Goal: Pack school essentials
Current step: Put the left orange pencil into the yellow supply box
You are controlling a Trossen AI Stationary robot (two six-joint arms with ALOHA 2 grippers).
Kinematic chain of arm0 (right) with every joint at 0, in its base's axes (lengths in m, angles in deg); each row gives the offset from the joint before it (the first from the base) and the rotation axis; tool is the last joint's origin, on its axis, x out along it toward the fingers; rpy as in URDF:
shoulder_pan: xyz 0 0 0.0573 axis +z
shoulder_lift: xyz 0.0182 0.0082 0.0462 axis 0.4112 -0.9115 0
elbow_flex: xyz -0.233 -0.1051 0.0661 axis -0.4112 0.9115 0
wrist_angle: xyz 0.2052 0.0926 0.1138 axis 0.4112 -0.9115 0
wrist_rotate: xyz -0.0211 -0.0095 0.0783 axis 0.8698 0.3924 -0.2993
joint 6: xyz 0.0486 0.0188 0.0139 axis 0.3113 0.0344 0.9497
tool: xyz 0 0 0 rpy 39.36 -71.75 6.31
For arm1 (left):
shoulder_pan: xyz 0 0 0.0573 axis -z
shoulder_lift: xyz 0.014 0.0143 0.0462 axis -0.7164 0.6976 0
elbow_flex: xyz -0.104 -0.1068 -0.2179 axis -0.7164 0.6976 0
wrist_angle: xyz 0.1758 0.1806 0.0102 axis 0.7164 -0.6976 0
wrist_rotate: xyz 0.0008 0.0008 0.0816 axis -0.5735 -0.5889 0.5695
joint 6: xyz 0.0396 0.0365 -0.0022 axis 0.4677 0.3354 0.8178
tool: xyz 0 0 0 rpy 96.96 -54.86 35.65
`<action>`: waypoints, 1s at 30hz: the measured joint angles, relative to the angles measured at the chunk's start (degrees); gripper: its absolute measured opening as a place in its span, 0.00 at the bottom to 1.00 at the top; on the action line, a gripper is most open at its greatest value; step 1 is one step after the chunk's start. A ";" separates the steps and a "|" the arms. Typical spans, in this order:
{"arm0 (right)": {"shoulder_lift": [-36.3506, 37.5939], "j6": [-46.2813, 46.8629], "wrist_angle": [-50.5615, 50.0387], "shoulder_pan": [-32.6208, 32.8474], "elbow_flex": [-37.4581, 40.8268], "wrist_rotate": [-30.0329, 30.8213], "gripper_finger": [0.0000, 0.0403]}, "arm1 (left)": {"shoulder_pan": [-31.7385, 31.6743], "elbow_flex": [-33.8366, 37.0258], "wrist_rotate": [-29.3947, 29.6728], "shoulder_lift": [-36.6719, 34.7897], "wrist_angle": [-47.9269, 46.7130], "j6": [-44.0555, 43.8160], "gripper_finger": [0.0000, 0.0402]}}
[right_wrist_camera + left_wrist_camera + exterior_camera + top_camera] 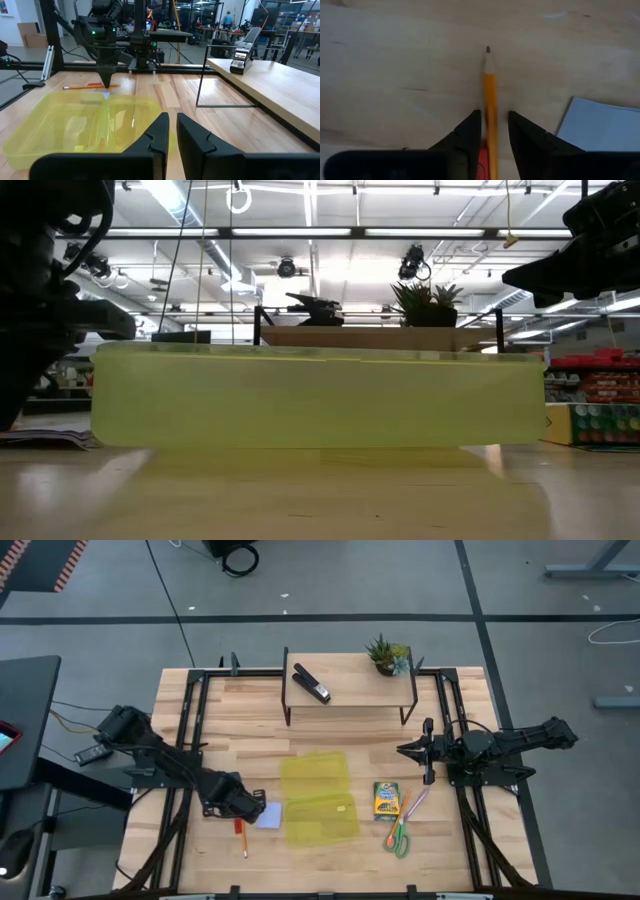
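Observation:
An orange pencil (pixel 490 85) lies flat on the wooden table, its tip pointing away from my left gripper (pixel 494 114). That gripper points down and is open, one finger on each side of the pencil's shaft, with a narrow gap on both sides. A red eraser (pixel 483 160) shows just below the fingers. The pale blue notepad (pixel 600 125) lies beside them. In the high view my left gripper (pixel 240 806) sits left of the open yellow case (pixel 318 798). My right gripper (pixel 405 750) waits shut at the right, above the table.
A crayon box (pixel 386 800), green-handled scissors (pixel 399 837) and a purple pen (pixel 415 804) lie right of the case. At the far edge a raised shelf (pixel 350 690) carries a black stapler (pixel 311 683) and a small plant (pixel 388 655).

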 joint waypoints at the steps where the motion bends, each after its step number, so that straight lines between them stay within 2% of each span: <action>1: -0.02 0.00 0.00 0.00 0.00 0.00 0.10 | 0.00 -0.05 0.00 0.21 0.12 0.00 0.24; 11: -0.02 0.00 0.00 0.00 0.00 0.00 0.10 | 0.09 -0.02 0.51 0.43 0.19 1.05 0.03; 30: 0.00 0.00 0.00 0.00 0.00 0.00 0.10 | 0.06 -3.61 3.84 0.93 -3.55 2.49 0.04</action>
